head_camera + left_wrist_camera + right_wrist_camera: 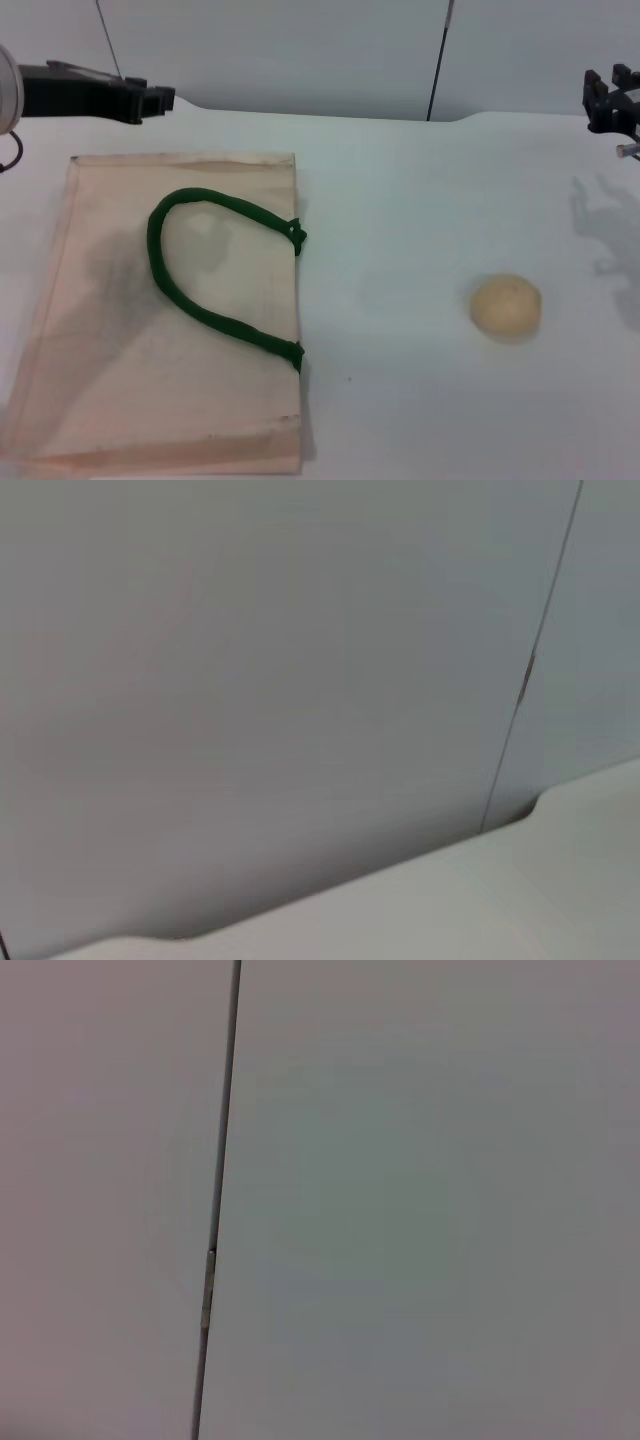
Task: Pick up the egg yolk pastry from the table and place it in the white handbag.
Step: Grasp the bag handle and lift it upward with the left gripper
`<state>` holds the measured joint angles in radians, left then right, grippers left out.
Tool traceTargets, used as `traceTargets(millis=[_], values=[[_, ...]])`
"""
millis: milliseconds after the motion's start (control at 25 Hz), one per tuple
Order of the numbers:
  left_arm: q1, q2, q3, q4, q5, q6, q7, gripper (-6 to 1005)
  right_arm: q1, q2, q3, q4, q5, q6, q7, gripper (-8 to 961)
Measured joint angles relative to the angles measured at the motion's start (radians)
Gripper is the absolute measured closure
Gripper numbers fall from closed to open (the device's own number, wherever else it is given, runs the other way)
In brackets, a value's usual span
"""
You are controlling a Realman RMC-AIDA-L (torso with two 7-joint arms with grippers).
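In the head view the egg yolk pastry [506, 307], a small round pale tan bun, sits on the white table right of centre. The white handbag [170, 320], a flat cream tote with a dark green rope handle [205, 280], lies on the left side of the table. My left gripper [150, 100] hovers at the far left, above the bag's far edge. My right gripper [610, 100] is at the far right edge, well beyond the pastry. Both wrist views show the wall, the left one also the table's back edge, and none of these things.
The white table [400, 220] runs to a grey wall at the back. A thin dark vertical seam [436, 60] runs down the wall. The table's back edge [400, 865] shows in the left wrist view.
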<state>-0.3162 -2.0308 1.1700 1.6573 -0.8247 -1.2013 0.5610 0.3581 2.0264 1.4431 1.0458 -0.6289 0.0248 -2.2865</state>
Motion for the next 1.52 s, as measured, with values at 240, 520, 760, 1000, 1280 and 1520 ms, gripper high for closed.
traceTargets(millis=[240,520,760,1000,1280,1520], values=[[-0.029,0.002,-0.012,-0.071,0.031,-0.057,-0.034,652,0.003,0.000,-0.001,-0.004,0.000,0.000,0.001,650],[-0.101,0.003,-0.085,-0.241,0.040,-0.114,-0.025,649,0.004,0.000,-0.001,-0.005,0.000,0.000,0.001,649],[-0.126,0.003,-0.150,-0.262,0.064,-0.139,-0.024,647,0.008,0.000,-0.001,-0.005,0.000,0.000,0.001,649],[-0.181,0.007,-0.241,-0.283,0.134,-0.181,-0.021,641,0.014,0.000,-0.001,-0.004,0.000,0.000,0.001,648],[-0.264,0.008,-0.256,-0.332,0.255,-0.234,0.026,528,0.018,0.000,-0.004,0.005,0.000,0.000,0.001,647],[-0.302,0.012,-0.258,-0.344,0.277,-0.311,0.134,533,0.020,0.000,-0.010,0.006,0.000,0.000,0.001,647]])
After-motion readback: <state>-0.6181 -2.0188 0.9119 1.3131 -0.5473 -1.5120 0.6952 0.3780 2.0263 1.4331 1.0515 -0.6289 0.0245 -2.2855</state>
